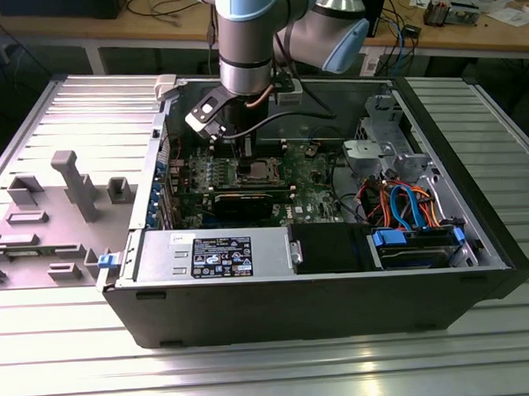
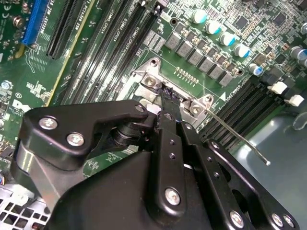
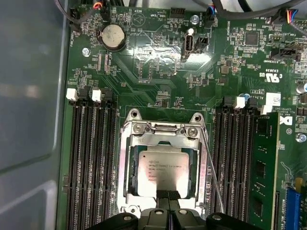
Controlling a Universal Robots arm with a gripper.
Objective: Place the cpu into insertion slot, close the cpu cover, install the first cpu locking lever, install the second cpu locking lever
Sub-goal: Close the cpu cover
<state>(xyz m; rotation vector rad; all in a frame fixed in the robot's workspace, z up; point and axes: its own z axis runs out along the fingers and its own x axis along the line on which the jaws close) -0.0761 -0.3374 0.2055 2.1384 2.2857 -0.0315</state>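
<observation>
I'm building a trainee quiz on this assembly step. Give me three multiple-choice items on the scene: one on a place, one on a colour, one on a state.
1. Where is the cpu?
A) held up in the air
B) seated in the insertion slot
C) lying on a table

2. What colour is the circuit board around the slot?
A) green
B) red
C) white

3. How does the cpu cover stand?
A) upright, swung open
B) taken off
C) lying flat, framing the cpu

Answers: B, its metal top shows inside the socket in the first wrist view. A, the board is green in both wrist views. C, the silvery frame lies around the chip, with the end effector at its edge.
</observation>
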